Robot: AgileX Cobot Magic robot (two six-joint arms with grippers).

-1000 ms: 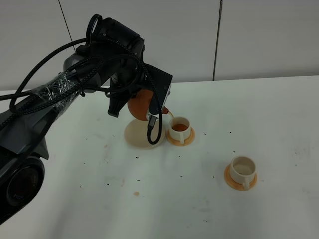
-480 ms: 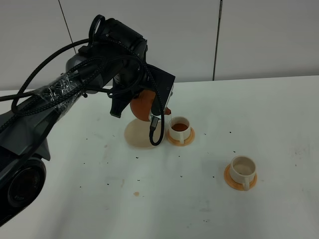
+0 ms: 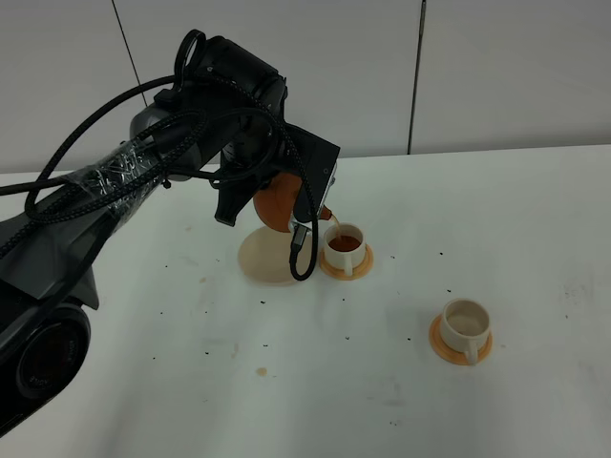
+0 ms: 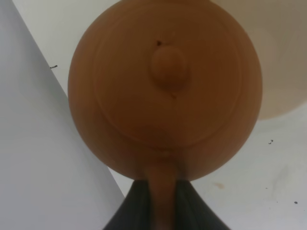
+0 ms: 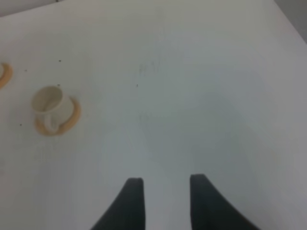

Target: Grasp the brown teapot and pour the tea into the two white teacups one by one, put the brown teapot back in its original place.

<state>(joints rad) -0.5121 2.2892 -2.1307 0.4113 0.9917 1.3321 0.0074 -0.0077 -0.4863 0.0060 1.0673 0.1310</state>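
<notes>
On the white table point(image 3: 535, 219), the left gripper point(image 4: 163, 189), clamped tight on the handle, tilts the brown teapot point(image 3: 275, 202) above the beige saucer point(image 3: 258, 263), its spout over the nearer teacup point(image 3: 344, 246). The second teacup point(image 3: 465, 322) stands well apart. The right gripper point(image 5: 165, 184) hangs part-open and empty.

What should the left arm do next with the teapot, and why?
Probably tip the brown teapot back upright to stop the pour. The left gripper holds it tilted over the first teacup, which already shows a good amount of tea, while the second teacup looks empty.
</notes>
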